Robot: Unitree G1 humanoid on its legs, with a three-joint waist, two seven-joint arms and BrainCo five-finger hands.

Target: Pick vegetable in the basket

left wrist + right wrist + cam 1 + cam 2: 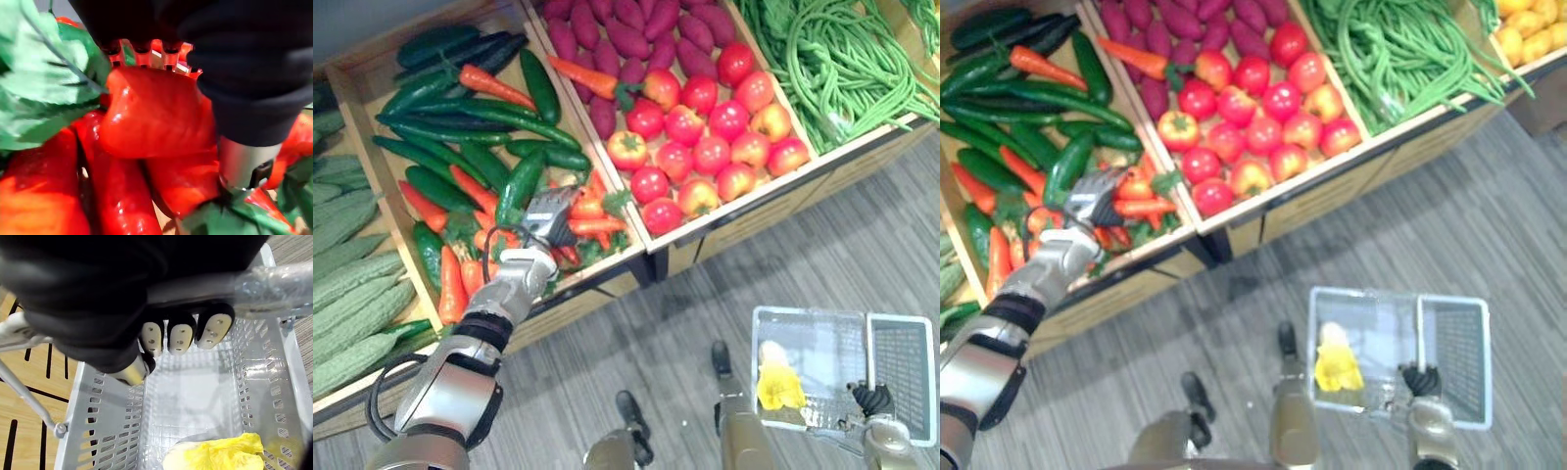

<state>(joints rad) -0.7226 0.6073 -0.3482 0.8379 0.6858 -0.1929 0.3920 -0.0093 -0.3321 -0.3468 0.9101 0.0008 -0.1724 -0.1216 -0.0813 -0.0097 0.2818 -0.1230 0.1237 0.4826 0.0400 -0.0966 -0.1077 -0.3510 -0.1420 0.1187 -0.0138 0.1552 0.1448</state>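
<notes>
At the front corner of the wooden crate (570,302), on the side next to the tomatoes (710,127), we find the carrot (151,117) we are after. It lies on top of a heap of carrots (592,223) with green leaves (44,88) among them. Our left hand (548,217) is down on that heap. The wrist view has the carrot lying between the row of fingers and the thumb, but their tips are hidden behind it, so we cannot tell whether they are clamped on it or merely set around it.

We judge the step in hand to be the grasp itself, with nothing lifted yet. The next move calls for a firm hold round the carrot's middle and a lift clear of the crate's front wall. Then comes a carry across to the basket (803,328), which hangs over the floor (705,294) on our right, well apart from the crate. Our right hand (178,338) has its fingers curled round the basket's handle (264,281). A yellow item (780,384) lies in the basket, with room beside it.

Neighbouring carrots press against the chosen one and the leaves overlap it, so we think something could come up with it. The glossy skin may also slip. Cucumbers (460,127) fill the rest of the crate, one just beside the hand. Green beans (832,59) and sweet potatoes (636,29) lie toward the back, out of the way.
</notes>
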